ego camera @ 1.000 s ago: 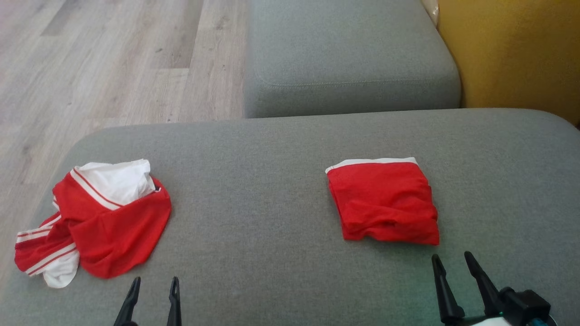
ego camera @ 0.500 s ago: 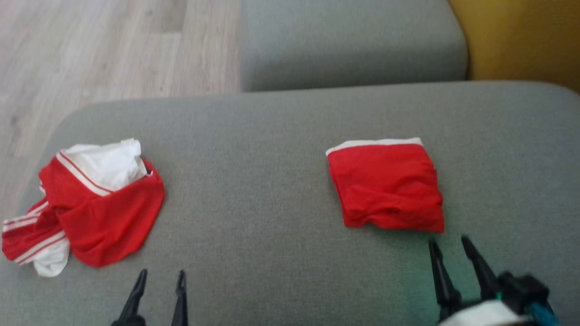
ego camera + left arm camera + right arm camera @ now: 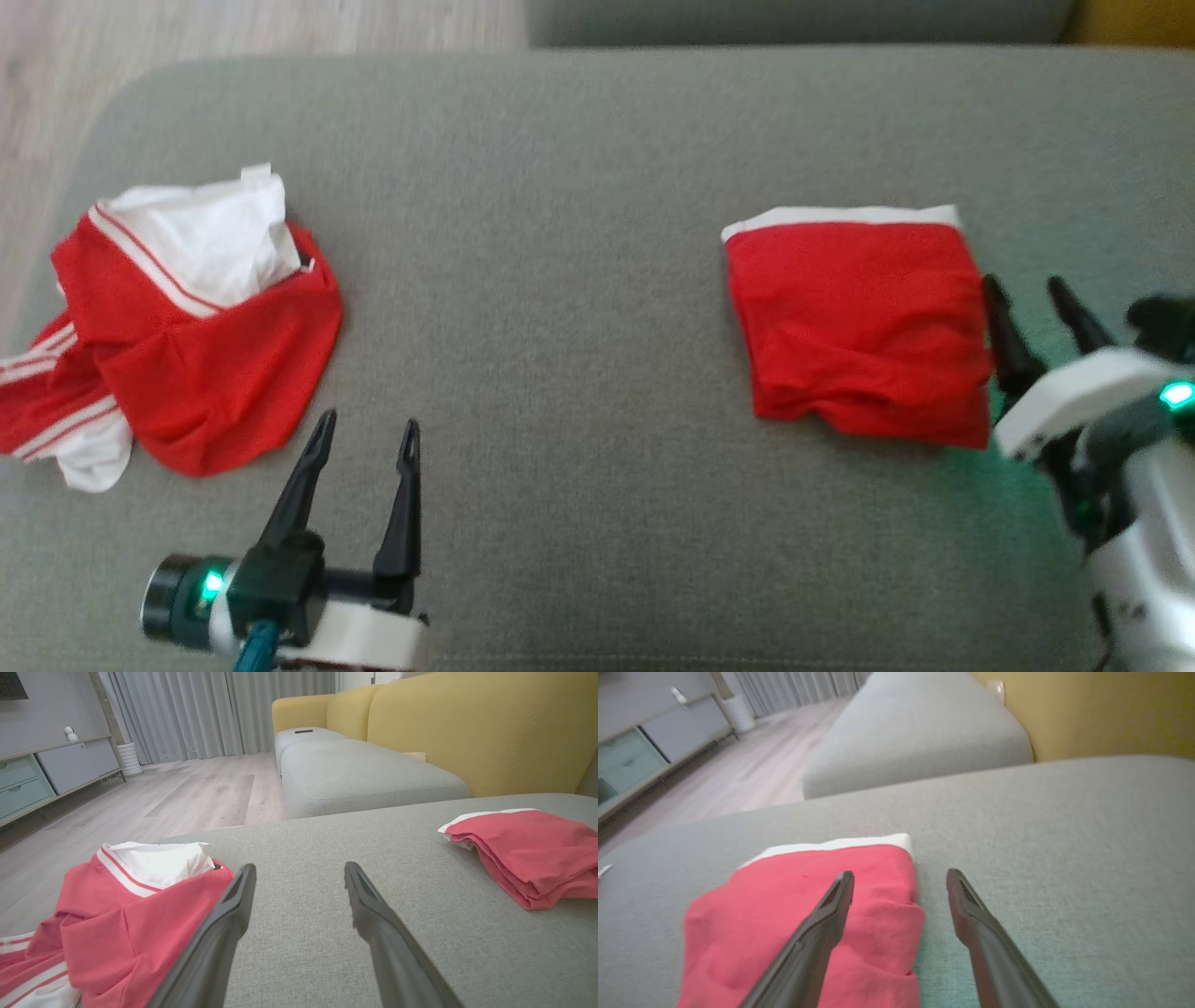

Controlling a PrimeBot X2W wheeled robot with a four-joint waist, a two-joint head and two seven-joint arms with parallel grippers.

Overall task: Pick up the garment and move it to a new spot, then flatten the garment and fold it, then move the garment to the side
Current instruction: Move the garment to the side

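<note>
Currently my left pincer and right pincer are hovering wide open, gripping nothing. Folded garment is sitting at right, seemingly done; crumpled garment is lying at left, likely awaiting pickup, flattening, folding.

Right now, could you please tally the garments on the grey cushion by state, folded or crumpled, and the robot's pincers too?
Folded garments: 1, the folded red garment
Crumpled garments: 1, the crumpled red and white garment
Open pincers: 2, the left pincer and the right pincer
Total: 4
</note>
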